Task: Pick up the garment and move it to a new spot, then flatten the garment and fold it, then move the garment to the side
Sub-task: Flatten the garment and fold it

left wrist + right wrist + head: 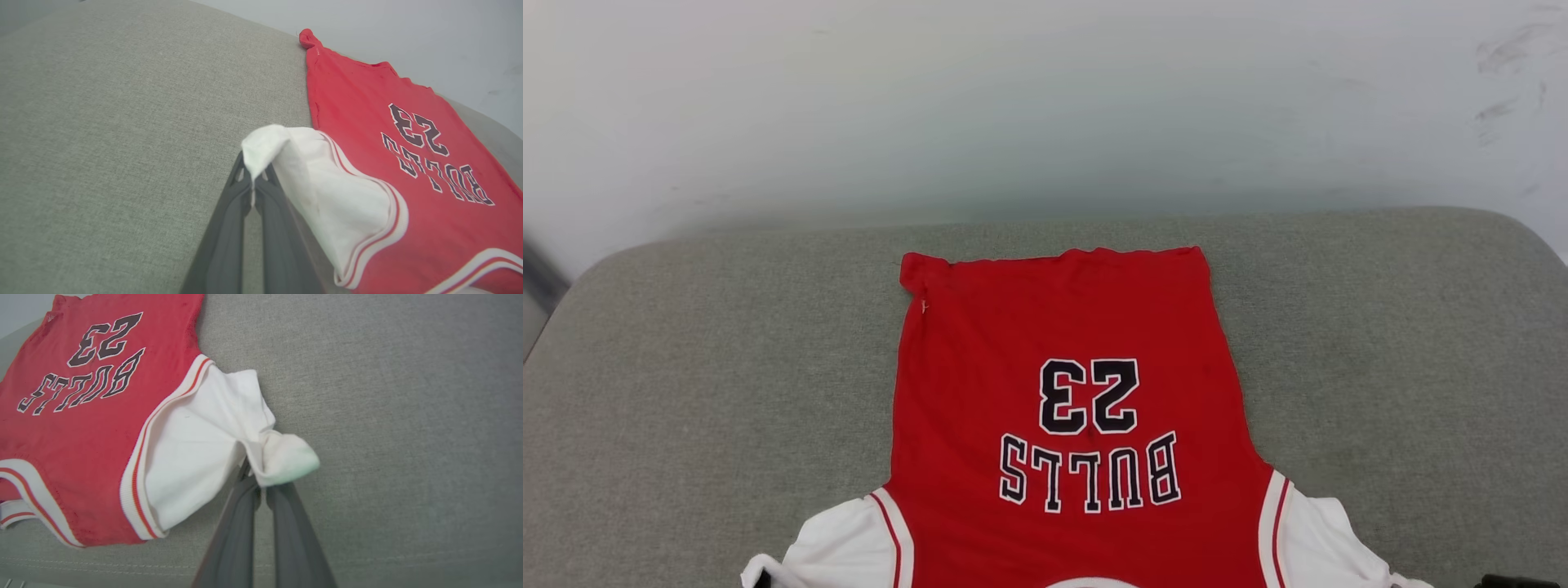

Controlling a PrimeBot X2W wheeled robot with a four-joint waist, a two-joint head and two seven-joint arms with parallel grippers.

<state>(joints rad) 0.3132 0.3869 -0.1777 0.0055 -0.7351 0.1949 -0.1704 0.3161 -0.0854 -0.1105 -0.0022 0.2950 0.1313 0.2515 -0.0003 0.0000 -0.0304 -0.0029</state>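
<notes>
Left gripper [252,184] and right gripper [258,486] each clamp a sleeve [335,192]; pull evenly toward 9 and 3, flattening the jersey [1062,327].

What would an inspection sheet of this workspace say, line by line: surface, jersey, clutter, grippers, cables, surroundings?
Surface: grey fabric cushion with rounded corners.
Job's things: garment spread flat, "BULLS 23" face up, hem toward the far edge, one hem corner bunched.
Clutter: nothing seen.
Grippers: left gripper shut on a white sleeve, lifting its tip; right gripper shut on the other sleeve.
Cables: nothing seen.
Surroundings: pale background with dark scuffs at one side.
</notes>
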